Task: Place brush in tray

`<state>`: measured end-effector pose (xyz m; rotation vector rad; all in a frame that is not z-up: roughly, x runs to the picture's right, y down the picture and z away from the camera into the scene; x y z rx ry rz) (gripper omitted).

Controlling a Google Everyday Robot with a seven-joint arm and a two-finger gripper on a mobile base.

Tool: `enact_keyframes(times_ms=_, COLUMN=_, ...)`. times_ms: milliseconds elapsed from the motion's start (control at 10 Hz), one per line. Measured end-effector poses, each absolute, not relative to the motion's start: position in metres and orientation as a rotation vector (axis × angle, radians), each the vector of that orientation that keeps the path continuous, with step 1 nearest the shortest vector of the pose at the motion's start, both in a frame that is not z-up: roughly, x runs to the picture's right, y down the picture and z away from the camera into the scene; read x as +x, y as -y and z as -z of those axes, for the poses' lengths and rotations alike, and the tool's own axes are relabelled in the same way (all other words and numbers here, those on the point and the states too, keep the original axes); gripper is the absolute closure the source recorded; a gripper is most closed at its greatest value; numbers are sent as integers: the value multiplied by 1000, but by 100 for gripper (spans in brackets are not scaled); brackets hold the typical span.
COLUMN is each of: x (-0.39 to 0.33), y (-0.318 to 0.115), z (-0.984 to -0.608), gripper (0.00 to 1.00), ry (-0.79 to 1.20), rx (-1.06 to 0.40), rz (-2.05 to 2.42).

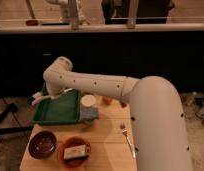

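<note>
Arm (95, 85) reaches in from the right, big white forearm filling the lower right of the camera view, elbow bent above the tray's far-left corner. Gripper (39, 98) sits at the left edge of the green tray (57, 117), well above the rim. Gripper is fully closed; something slim and white pokes out at its tip, looks like the brush (35, 96), but whether the fingers really have hold of it can't be confirmed from this angle. Brush head not distinguishable. So brush is well above the tray's left rim, at the gripper, not seen lying flat on the tray floor.

Tray lies on the wooden desk (107, 145), back-left area, long side running left to right. Visible tray floor appears bare green.

Other items on desk:
- white cup (88, 101) just beside the tray's right edge, standing just behind a grey-blue cloth or sponge (90, 115)
- maroon bowl (42, 144) at front left, in front of the tray
- orange bowl (74, 151) right beside the maroon one, a whitish block-shaped thing inside
- silver fork (128, 141) lying on the desk right of the bowls, partly hidden by the arm
- small orange item (107, 100) near the cup, mostly hidden under the arm

Dark cabinet front and a counter run behind the desk.
</note>
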<state>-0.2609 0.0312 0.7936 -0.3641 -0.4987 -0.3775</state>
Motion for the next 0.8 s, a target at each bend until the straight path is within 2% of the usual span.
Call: enact_keyframes(times_ms=800, x=-270, y=-58, z=-839, gripper=100, ry=482, rx=-478, rz=418)
